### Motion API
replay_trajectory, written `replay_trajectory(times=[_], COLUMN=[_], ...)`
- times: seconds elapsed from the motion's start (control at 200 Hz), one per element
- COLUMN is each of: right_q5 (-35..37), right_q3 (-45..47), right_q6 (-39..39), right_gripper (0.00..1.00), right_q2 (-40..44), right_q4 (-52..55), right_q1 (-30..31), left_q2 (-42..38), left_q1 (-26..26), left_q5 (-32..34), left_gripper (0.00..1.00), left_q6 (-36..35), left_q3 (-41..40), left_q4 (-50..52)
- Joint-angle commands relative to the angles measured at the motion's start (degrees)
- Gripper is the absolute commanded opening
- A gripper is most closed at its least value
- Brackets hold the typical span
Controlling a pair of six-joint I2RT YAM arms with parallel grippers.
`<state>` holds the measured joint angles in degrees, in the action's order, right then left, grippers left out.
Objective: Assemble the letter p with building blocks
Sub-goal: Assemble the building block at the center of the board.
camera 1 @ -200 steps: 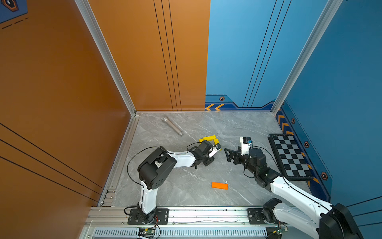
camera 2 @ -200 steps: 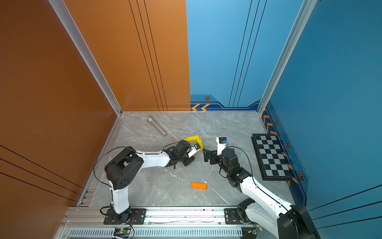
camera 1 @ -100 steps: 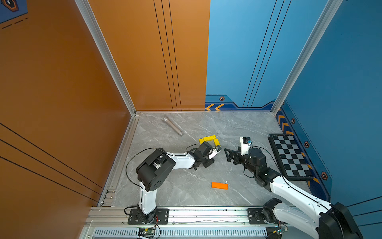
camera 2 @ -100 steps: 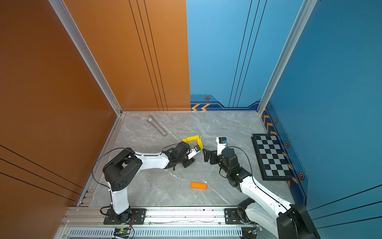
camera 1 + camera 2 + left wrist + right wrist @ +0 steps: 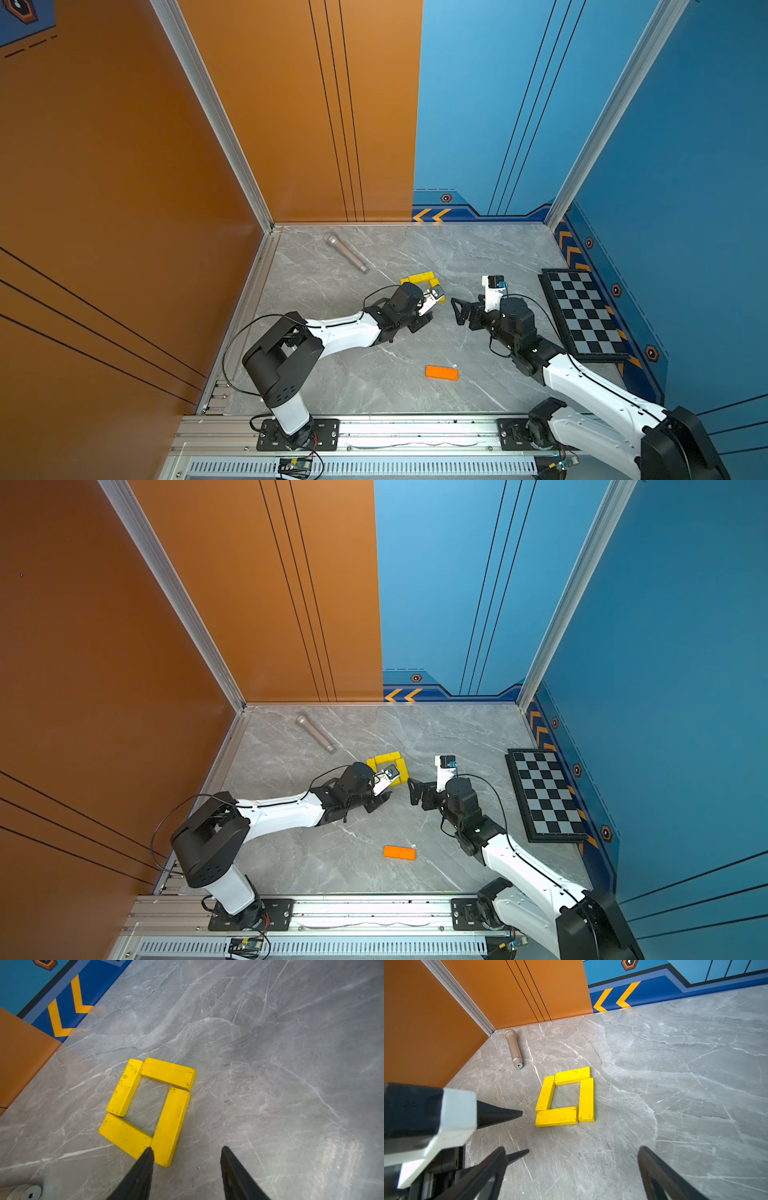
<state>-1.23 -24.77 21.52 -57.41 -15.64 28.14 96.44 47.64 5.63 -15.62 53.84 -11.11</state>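
Note:
Four yellow building blocks (image 5: 170, 1126) lie flat in a square loop (image 5: 586, 1099), partly hidden by my left wrist in both top views (image 5: 419, 276) (image 5: 388, 756). The orange block (image 5: 441, 372) (image 5: 399, 852) lies alone nearer the front rail, apart from the loop. My left gripper (image 5: 187, 1147) (image 5: 432, 309) is open at the loop's near corner. One fingertip (image 5: 148, 1153) overlaps the joint of two planks, and nothing sits between the jaws. My right gripper (image 5: 572, 1147) (image 5: 456, 311) hovers wide open and empty, to the right of the loop and facing the left gripper (image 5: 524, 1132).
A grey metal cylinder (image 5: 347, 253) (image 5: 513, 1049) lies near the back left corner. A checkerboard (image 5: 582, 316) (image 5: 544, 796) lies along the right wall. Orange and blue walls close the marble floor on three sides, and the arms' mounting rail (image 5: 415, 432) runs along the front.
My left gripper's jaws have spread apart at the yellow loop. The right arm and the orange block have not moved.

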Motion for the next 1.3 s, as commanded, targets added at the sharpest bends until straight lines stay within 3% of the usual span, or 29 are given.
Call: replay_trajectory(times=[0.0,0.255,0.541,0.681,0.876,1.291], right_q5=[0.1,0.1,-7.4,-13.5,-16.0,-10.1], right_q3=[0.7,-0.1,-3.7,-1.9,-1.8,-0.6], right_q6=[0.5,-0.4,-5.7,-7.0,-9.8,-8.0], right_gripper=[1.0,0.99,0.96,0.95,0.95,0.91], right_q2=[-0.1,-2.8,-2.3,-3.3,-7.8,-5.8], right_q4=[-1.2,-1.0,8.3,9.5,12.1,21.2], right_q1=[-0.4,-0.8,0.2,3.0,11.6,19.8], left_q2=[-2.6,-7.5,-16.7,-24.3,-34.3,-39.2], left_q1=[-0.8,-5.3,-4.1,-2.6,-0.5,0.2], left_q5=[4.5,6.8,6.8,-0.9,-3.6,-9.1], left_gripper=[0.54,0.53,0.61,0.76,1.0,0.99], left_q6=[3.4,12.7,12.3,12.1,9.7,12.0], left_q3=[-0.7,-2.9,-12.1,-19.1,-28.1,-32.6], left_q4=[-0.4,1.9,3.4,0.8,-5.4,-9.7])
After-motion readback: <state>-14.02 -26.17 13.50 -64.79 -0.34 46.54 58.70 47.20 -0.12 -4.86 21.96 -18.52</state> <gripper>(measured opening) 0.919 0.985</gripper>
